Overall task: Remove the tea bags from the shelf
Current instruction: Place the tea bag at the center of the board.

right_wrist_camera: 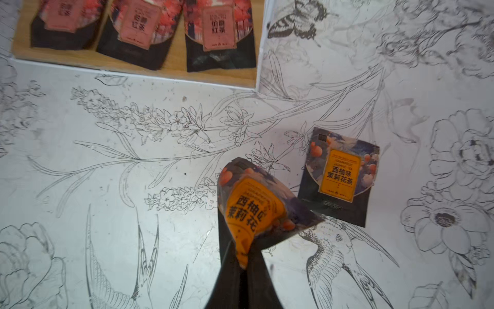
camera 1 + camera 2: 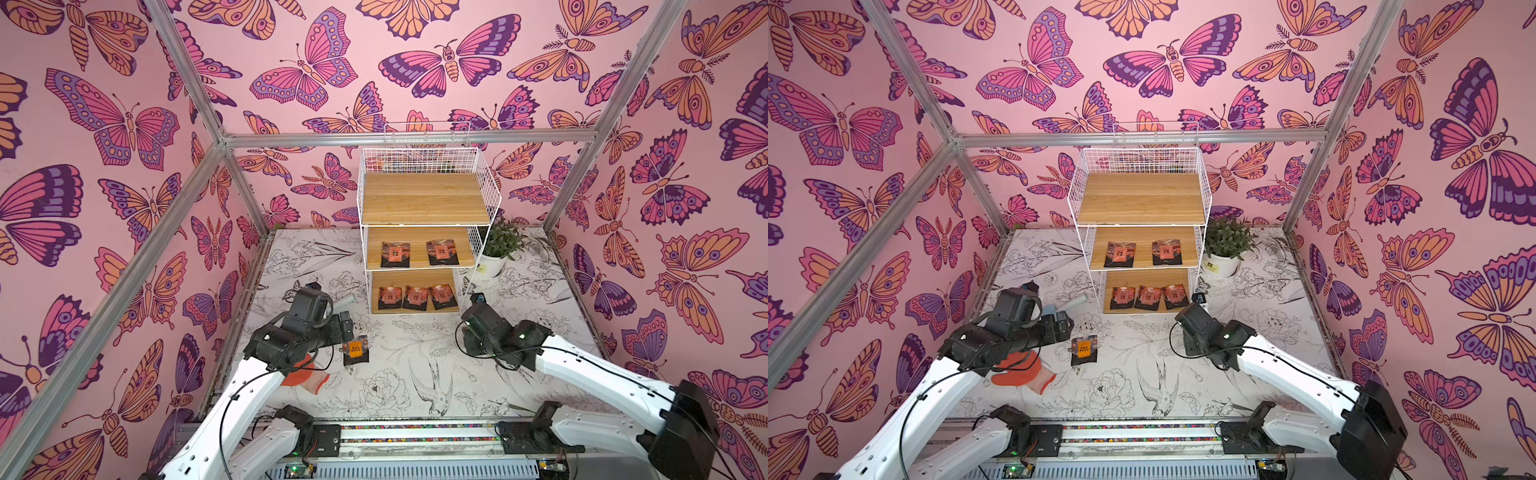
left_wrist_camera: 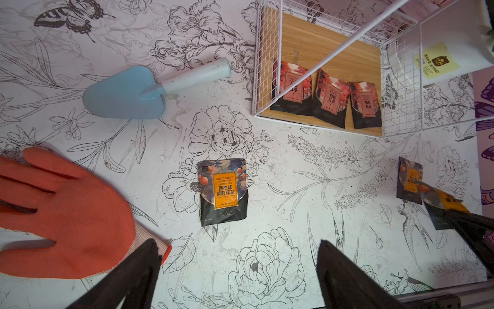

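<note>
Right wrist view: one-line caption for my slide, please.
Right gripper pinches an orange-label tea bag above the table, a second tea bag lying flat nearby.

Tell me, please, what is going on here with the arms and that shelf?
The robot is clearing tea bags off the shelf. The right gripper is shut on an orange-label tea bag, near another one lying flat on the table. The left gripper is open above a third orange-label bag on the table. Five reddish bags lie on the shelf: two on the middle board, three on the bottom board. The top board is bare.
</note>
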You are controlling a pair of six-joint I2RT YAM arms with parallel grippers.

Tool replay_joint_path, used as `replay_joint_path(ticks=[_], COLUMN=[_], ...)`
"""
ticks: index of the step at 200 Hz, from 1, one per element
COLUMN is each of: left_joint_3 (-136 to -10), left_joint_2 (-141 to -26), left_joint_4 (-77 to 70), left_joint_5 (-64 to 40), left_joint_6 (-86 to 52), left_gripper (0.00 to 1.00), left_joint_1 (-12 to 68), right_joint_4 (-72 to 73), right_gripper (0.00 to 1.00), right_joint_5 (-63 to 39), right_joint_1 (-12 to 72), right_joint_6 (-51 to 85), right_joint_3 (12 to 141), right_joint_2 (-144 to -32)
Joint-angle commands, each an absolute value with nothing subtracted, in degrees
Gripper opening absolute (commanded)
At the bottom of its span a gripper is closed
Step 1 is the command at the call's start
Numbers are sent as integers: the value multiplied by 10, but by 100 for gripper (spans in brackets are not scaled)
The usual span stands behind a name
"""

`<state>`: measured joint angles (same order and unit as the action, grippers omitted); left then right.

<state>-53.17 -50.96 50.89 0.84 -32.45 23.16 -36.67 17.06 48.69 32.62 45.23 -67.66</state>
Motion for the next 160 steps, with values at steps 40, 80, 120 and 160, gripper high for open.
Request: replay_joint_path(ticks=[40,80,120,160], left_joint_3=[-520,-520,-524,-521], left_joint_2=[-519,-531,-539,-545], left_joint_4=[497,491,490,490], left_joint_5=[4,3,3,4], left_joint_6=[-330,-329,-329,-330], left_gripper=[94,94,94,94], left_joint_1=[229,229,229,229], right_joint_4=[-272,-251,-246,-248], right_gripper=[0,0,1,39], right_joint_5=[117,93,82,65], right_joint_1=[453,433,422,421], right_joint_6=[307,298,294,296], right_joint_3=[448,445,436,426], right_joint_2=[-740,-771,-789,-792])
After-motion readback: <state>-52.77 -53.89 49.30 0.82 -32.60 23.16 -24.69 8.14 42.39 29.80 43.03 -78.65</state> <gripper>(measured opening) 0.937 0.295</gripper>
